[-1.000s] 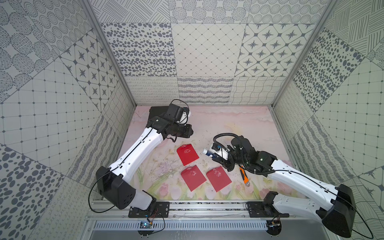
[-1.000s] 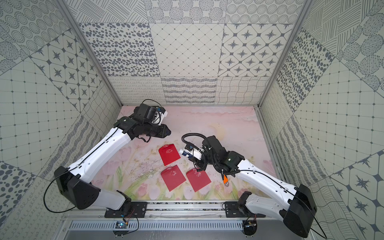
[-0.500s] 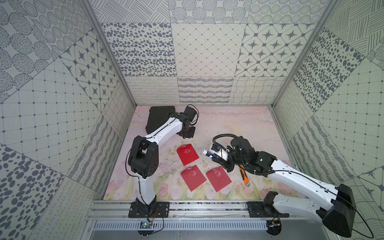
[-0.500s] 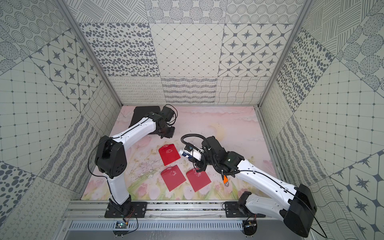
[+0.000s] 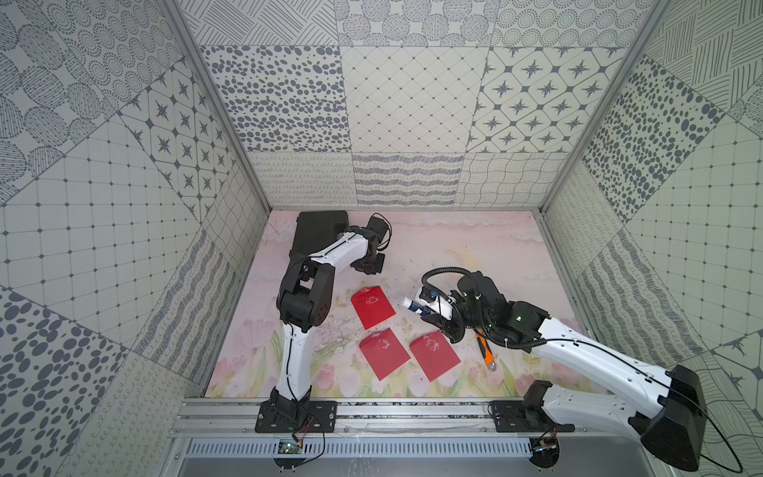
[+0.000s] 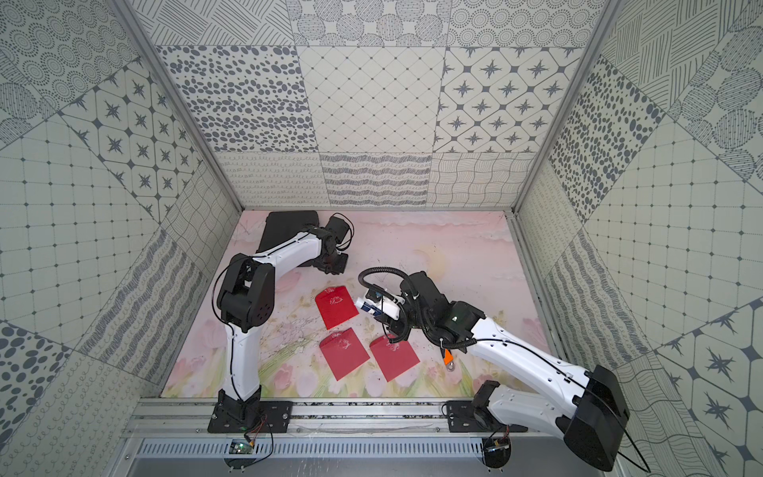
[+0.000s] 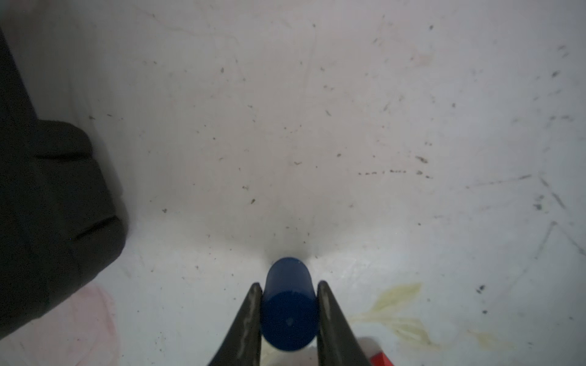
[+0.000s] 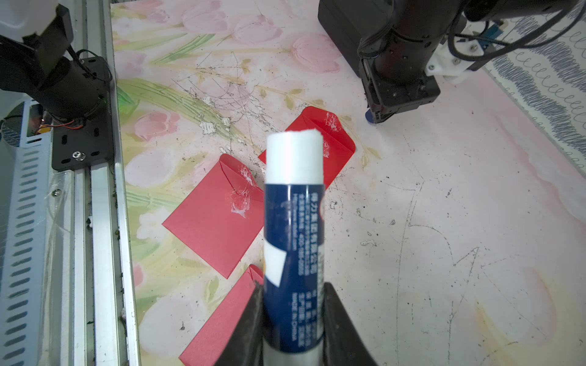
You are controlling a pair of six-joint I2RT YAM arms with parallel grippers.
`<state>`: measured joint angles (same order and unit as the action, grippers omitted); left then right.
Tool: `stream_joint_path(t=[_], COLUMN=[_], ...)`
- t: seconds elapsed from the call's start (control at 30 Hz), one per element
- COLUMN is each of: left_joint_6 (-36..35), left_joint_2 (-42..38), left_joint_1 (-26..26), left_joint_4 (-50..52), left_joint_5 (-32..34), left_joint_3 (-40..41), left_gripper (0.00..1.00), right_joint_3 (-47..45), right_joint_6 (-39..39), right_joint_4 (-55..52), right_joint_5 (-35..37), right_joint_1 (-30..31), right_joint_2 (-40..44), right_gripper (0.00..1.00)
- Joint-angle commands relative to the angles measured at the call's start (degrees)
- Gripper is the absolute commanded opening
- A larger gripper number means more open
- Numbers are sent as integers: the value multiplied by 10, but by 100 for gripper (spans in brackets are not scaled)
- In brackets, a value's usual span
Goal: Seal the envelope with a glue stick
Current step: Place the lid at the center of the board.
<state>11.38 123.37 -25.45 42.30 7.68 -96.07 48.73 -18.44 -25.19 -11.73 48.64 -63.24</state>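
My right gripper (image 8: 291, 285) is shut on the glue stick (image 8: 293, 221), a dark blue labelled tube with its cap off and white glue showing. In both top views the glue stick (image 5: 415, 306) (image 6: 370, 306) points left toward the upper red envelope (image 5: 373, 307). Two more red envelopes (image 5: 384, 353) (image 5: 434, 356) lie closer to the front; all three lie flat with whitish smears on their flaps. My left gripper (image 7: 289, 283) (image 5: 368, 266) is shut on the dark blue cap (image 7: 288, 304), low over the mat behind the envelopes.
An orange-handled wrench (image 5: 484, 351) lies under my right arm. A black box (image 5: 318, 231) sits in the back left corner beside my left wrist. The metal rail (image 5: 371, 417) runs along the front edge, and patterned walls close in the other sides.
My left arm has refolded, with its elbow now raised over the mat's left side, uncovering the black box. Its gripper has come down and moved sideways with the cap. The right arm has not moved.
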Motion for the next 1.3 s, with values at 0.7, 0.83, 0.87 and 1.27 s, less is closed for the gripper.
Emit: stream_joint_path(t=[0.7, 0.83, 0.87, 1.27], left_joint_6=[-8, -2, 1, 62], left_joint_2=[-2, -33, -46, -269], left_joint_1=[8, 8, 8, 10], left_joint_4=[-33, -34, -36, -151], left_joint_5=[-16, -28, -33, -185], left_joint_3=[8, 11, 14, 109], left_gripper=[57, 60, 60, 62], right_joint_3=[20, 20, 20, 10], right_joint_6=[0, 10, 18, 184], right_joint_4=[6, 12, 17, 127], right_joint_5=[13, 17, 19, 87], right_joint_1=[9, 10, 10, 10], right_joint_2=[2, 1, 1, 30], right_gripper=[0, 0, 0, 0])
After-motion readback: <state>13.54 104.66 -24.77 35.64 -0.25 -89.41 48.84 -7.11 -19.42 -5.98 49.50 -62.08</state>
